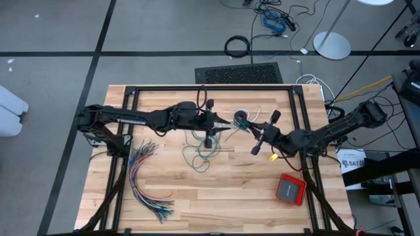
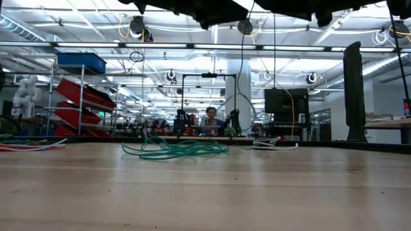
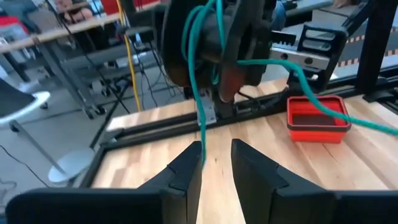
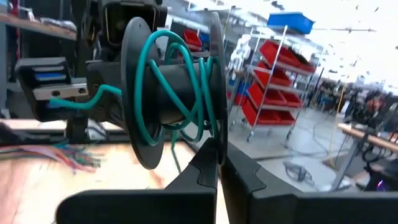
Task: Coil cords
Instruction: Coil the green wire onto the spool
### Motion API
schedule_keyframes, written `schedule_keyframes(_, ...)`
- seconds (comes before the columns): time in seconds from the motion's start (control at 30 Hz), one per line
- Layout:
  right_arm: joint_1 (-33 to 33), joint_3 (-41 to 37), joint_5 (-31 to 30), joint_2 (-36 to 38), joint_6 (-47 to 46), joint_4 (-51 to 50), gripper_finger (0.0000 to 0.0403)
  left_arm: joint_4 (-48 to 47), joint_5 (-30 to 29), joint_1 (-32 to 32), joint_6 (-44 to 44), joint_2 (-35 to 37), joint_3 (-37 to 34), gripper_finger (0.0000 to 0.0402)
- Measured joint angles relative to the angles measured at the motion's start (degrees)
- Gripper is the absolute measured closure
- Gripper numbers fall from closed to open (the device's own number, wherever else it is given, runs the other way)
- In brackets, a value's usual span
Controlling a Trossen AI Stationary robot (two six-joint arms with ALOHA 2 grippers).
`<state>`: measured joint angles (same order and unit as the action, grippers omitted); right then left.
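Light wood plank surface (image 1: 197, 196) on a black frame, standing on grey carpet floor; the low view looks into a big lit workshop with red bin shelves (image 2: 83, 96), a blue bin on top, a white column, a dark monitor and a person seated far back at a bench. On the surface: a fanned bundle of coloured wires (image 1: 146, 180) by the left edge, a red square box (image 1: 290, 189) near the front right corner, a white cord end (image 1: 244, 113) near the back edge at centre. Green cord (image 1: 200, 154): thin, teal, part lying in a loose tangled heap around the middle of the surface, part wound in a few slack loops on a black spool (image 4: 171, 93) with two round flanges, held up off the wood between the two arms. A strand runs from the spool down toward the left end effector (image 3: 216, 163), whose fingers stand narrowly apart with the strand at the gap; can't tell if it's pinched. Right end effector (image 4: 219, 167) is closed on the rim of the spool's flange. A black cable ring (image 1: 237, 46) lies on the floor beyond the back edge.
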<state>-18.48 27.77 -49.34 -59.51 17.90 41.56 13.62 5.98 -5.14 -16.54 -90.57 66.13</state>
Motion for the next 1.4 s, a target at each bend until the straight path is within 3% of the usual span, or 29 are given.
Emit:
schedule_keyframes(0.27,0.04,0.00,1.44,-0.01,8.46,10.34,0.0403,-1.56,-3.32,-0.14,-0.76,-0.32,0.00,0.0307)
schedule_keyframes(0.63,1.65,-0.02,2.54,-0.04,12.32,17.46,0.0403,4.44,-5.78,0.01,-0.41,-4.19,0.04,0.0307)
schedule_keyframes(0.9,5.22,-0.04,8.71,-0.37,13.41,20.67,0.0403,14.82,-7.68,0.18,-0.43,-12.31,-0.04,0.0309)
schedule_keyframes(1.07,8.41,-0.21,15.74,-0.42,13.49,22.44,0.0403,16.09,-7.78,-0.09,-0.74,-13.32,-0.02,0.0309)
schedule_keyframes(1.27,11.97,-6.55,20.14,-0.48,14.24,35.37,0.0403,16.25,-8.19,-0.40,-0.85,-13.19,-0.02,0.0309)
schedule_keyframes(1.4,13.91,-11.82,22.18,-0.48,13.60,46.67,0.0403,16.73,-12.73,-0.36,-2.78,-12.96,-0.02,0.0309)
